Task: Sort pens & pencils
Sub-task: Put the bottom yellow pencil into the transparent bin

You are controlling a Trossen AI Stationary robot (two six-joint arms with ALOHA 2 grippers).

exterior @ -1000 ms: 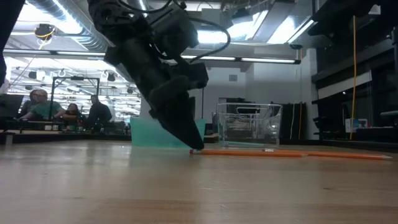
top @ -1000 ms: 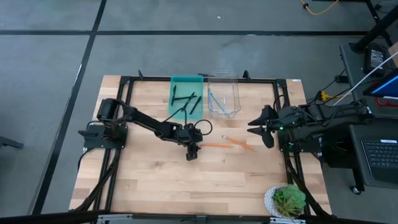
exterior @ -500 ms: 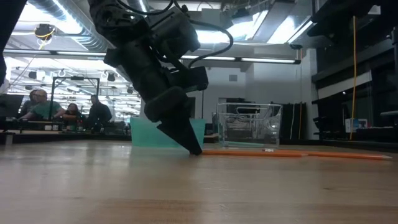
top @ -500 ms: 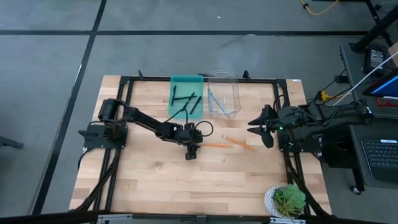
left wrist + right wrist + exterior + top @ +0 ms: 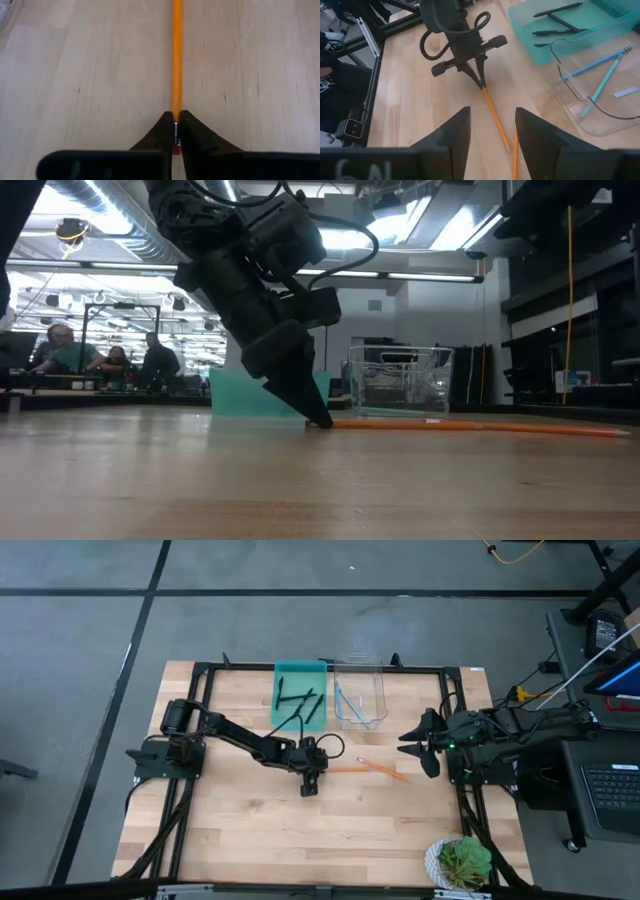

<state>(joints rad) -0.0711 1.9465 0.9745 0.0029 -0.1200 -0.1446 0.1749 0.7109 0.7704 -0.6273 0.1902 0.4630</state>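
Left wrist view: left pincer pinches slim orange pencil.

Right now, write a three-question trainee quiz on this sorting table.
1. True or false: the left gripper is shut on the end of an orange pencil lying on the table.
2. Which holds the two light-blue pencils? A) teal tray B) clear bin C) bare table.
3. How many orange pencils lie outside the containers?

Key:
1. True; its fingers pinch the eraser end.
2. B; the teal tray holds the black pens.
3. Two; the second orange pencil lies nearer the right gripper, which waits open at the table's right edge.
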